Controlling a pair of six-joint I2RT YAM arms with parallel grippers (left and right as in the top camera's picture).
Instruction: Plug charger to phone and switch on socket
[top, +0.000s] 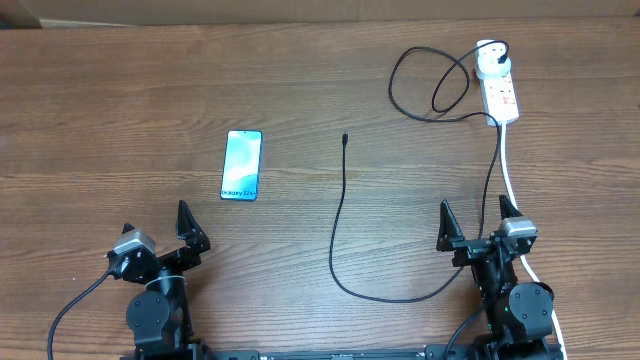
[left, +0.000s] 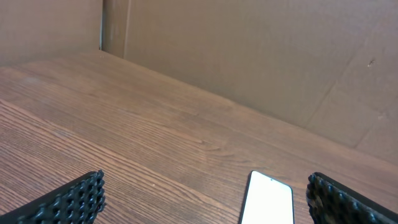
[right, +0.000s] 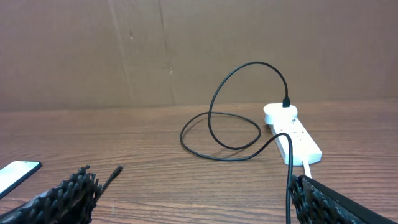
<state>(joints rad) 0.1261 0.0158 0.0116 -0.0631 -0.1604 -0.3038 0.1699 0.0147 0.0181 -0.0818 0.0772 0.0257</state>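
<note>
The phone (top: 242, 165) lies flat left of centre, cyan screen up; in the left wrist view the phone (left: 267, 200) shows white just ahead of my open left gripper (top: 193, 234). The charger cable (top: 340, 235) runs from its connector tip (top: 345, 139) down in a curve toward my right gripper, then up to a plug in the socket (top: 499, 88) at the far right. The right wrist view shows the socket (right: 297, 140), the looped cable (right: 219, 134) and the tip (right: 114, 173). My right gripper (top: 477, 226) stands open and empty, the cable passing by its right finger.
A white cord (top: 513, 190) runs from the socket down past the right arm. A cardboard wall (right: 186, 50) stands along the table's far edge. Bare wood table (top: 120, 120) stretches left of the phone.
</note>
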